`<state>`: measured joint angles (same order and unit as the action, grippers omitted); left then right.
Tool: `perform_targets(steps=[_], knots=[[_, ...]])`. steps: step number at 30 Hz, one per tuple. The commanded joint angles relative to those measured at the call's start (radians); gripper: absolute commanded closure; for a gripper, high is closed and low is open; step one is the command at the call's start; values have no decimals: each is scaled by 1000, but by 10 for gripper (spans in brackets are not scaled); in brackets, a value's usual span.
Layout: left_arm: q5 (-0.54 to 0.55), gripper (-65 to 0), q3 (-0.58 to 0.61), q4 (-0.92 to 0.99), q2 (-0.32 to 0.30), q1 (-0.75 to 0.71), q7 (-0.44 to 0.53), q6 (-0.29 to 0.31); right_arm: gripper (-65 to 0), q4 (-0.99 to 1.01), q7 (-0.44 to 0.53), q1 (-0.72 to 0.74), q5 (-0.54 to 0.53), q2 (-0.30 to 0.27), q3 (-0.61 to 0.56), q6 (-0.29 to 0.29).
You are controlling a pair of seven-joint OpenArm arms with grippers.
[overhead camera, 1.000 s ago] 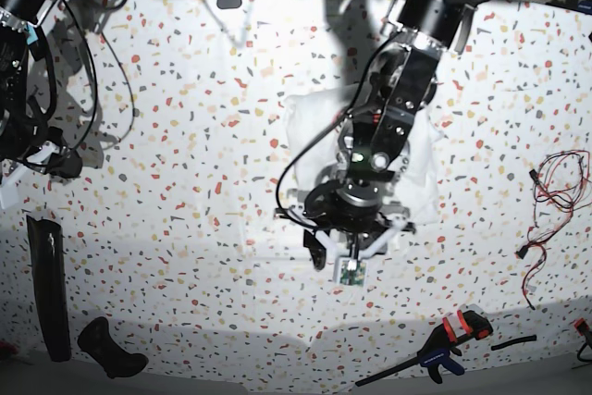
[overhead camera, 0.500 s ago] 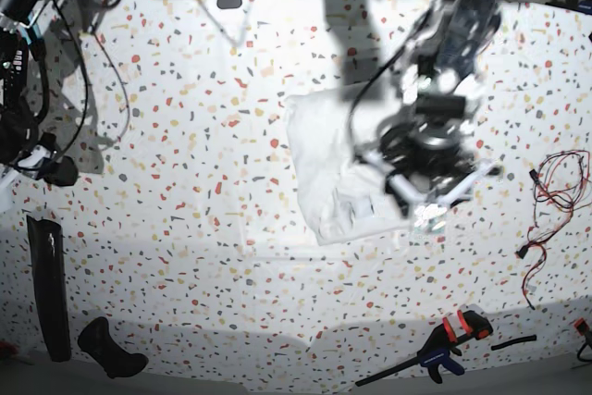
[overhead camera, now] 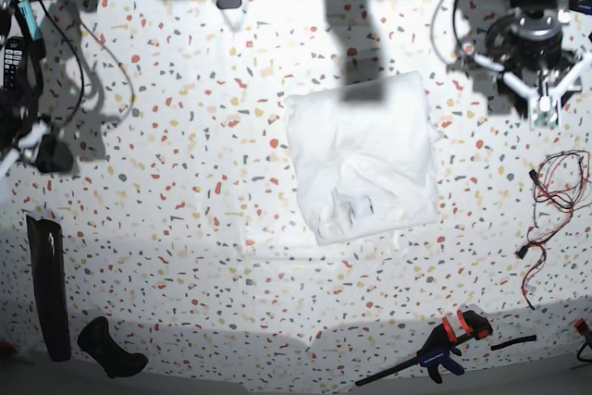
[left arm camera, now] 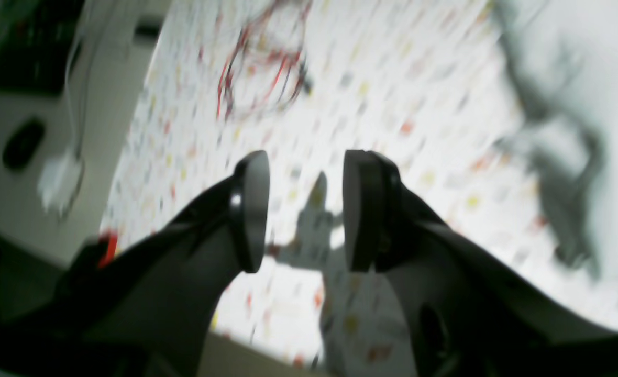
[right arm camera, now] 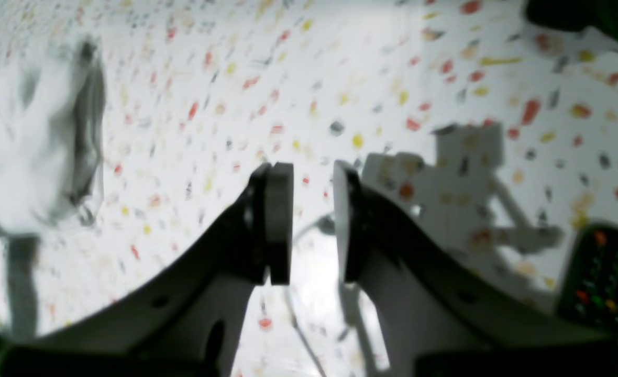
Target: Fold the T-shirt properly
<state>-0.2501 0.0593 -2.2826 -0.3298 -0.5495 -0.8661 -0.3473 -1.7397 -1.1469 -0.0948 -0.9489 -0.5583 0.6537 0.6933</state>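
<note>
The T-shirt lies on the speckled table as a white, roughly rectangular folded bundle, with a small label showing near its front edge. My left gripper hangs at the back right, well apart from the shirt. In the left wrist view the left gripper is open with only table between its pads, and the shirt is a white blur at the upper right. My right gripper is open by a narrow gap and holds nothing. The shirt is a blur far to its left.
A tangle of red wires lies at the right edge. An orange-and-blue clamp sits at the front right. A long black strip and a black handle lie at the front left. A remote control is beside the right gripper.
The left arm has lifted off the shirt's front edge and swung to the back right, so the whole folded shirt now shows. The right arm has shifted a little at the far left.
</note>
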Motion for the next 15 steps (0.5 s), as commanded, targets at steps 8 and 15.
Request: perform_targets(steps=[8, 15], knots=[[-4, -219, -114, -21, -6, -270, 22, 11, -130, -267, 19, -268, 131, -21, 26, 5], [-6, -219, -119, -21, -6, -437, 13, 10, -130, -374, 19, -484, 130, 25, 149, 5]])
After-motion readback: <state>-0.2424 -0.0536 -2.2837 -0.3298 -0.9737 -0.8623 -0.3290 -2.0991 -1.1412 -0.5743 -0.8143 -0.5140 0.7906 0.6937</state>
